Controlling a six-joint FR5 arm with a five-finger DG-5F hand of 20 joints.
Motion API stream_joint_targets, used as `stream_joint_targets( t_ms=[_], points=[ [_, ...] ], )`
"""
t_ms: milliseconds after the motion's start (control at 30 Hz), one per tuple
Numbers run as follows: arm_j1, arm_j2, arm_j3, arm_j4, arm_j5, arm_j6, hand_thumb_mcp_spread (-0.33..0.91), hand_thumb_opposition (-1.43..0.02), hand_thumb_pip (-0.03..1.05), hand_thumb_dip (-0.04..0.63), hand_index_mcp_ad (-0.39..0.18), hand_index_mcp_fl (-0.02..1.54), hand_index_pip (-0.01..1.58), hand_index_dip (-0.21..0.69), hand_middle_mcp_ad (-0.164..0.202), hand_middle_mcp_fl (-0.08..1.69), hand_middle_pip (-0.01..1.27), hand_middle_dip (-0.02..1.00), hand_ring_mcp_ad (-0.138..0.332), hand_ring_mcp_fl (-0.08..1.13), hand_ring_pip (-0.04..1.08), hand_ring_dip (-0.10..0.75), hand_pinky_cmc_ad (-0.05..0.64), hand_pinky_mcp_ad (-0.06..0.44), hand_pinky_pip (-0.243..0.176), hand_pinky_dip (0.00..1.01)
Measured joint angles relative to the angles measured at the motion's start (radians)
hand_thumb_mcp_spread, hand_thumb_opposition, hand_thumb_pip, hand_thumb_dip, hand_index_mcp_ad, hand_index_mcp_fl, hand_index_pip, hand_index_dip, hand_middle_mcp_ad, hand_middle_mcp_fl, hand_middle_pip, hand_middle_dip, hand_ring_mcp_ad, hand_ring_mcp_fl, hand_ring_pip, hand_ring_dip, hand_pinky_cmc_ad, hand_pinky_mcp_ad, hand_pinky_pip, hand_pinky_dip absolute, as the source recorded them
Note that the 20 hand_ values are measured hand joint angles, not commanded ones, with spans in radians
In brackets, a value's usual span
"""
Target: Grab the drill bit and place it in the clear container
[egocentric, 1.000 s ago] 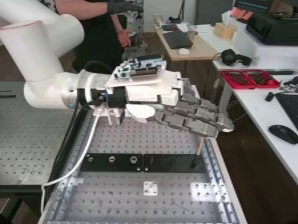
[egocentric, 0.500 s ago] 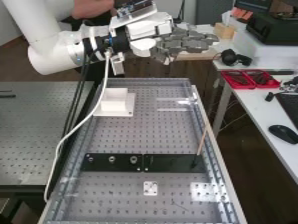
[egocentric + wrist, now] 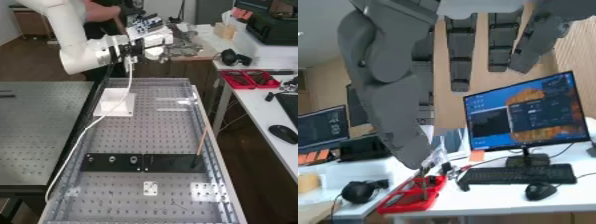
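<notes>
Beyond the bench's far end, the hand (image 3: 181, 46) is raised with its fingers extended, well away from the bench top. In the wrist view the hand (image 3: 461, 55) has long straight fingers, and its thumb hangs beside them. A thin brownish rod (image 3: 201, 142) stands slightly tilted at the right end of the black plate (image 3: 166, 163), its lower end dark; whether it is the drill bit I cannot tell. Round metal pieces sit in the plate's left part. Pale see-through shapes (image 3: 174, 104) lie near the bench's far right; I cannot tell if they are the clear container.
A white block (image 3: 114, 101) is at the bench's far left, with the arm's white cable running across it. Metal rails edge the perforated bench. On the side desk are red trays (image 3: 249, 79), headphones (image 3: 234, 57) and a mouse (image 3: 284, 133); a monitor (image 3: 527, 112) stands behind.
The hand has moved from above the bench's right side away past its far end, then a little left. The white block came into view. The rod stays in place.
</notes>
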Motion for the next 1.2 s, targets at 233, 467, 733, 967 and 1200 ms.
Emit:
stream_joint_targets(
  t_ms=[233,467,733,967,1200],
  points=[
    [0.038,-0.064,0.018,-0.006,0.05,0.007,0.67,-0.96,0.5,0.251,-0.131,0.71,1.2,0.204,0.093,0.33,0.13,0.2,0.201,0.13,0.11,0.049,0.361,0.183,-0.028,0.19],
    [0.058,-0.125,0.04,-0.014,0.099,-0.017,0.67,-0.96,0.5,0.251,-0.131,0.71,1.2,0.204,0.089,0.33,0.13,0.2,0.201,0.13,0.11,0.051,0.361,0.183,-0.028,0.19],
    [0.073,-0.186,0.064,-0.027,0.156,-0.066,0.67,-0.96,0.5,0.251,-0.127,0.71,1.2,0.202,0.089,0.33,0.13,0.21,0.201,0.13,0.11,0.051,0.361,0.183,-0.028,0.19],
    [0.082,-0.206,0.088,-0.081,0.196,-0.072,0.65,-0.96,0.5,0.253,-0.136,0.64,1.22,0.204,0.089,0.32,0.13,0.21,0.202,0.13,0.11,0.059,0.361,0.183,-0.028,0.19],
    [0.083,-0.2,0.122,-0.168,0.217,-0.051,0.39,-0.81,0.61,0.253,-0.131,0.15,0.87,0.209,0.093,0.06,0.11,0.21,0.22,0.03,0.09,0.059,0.365,0.173,-0.059,0.32]
  ],
)
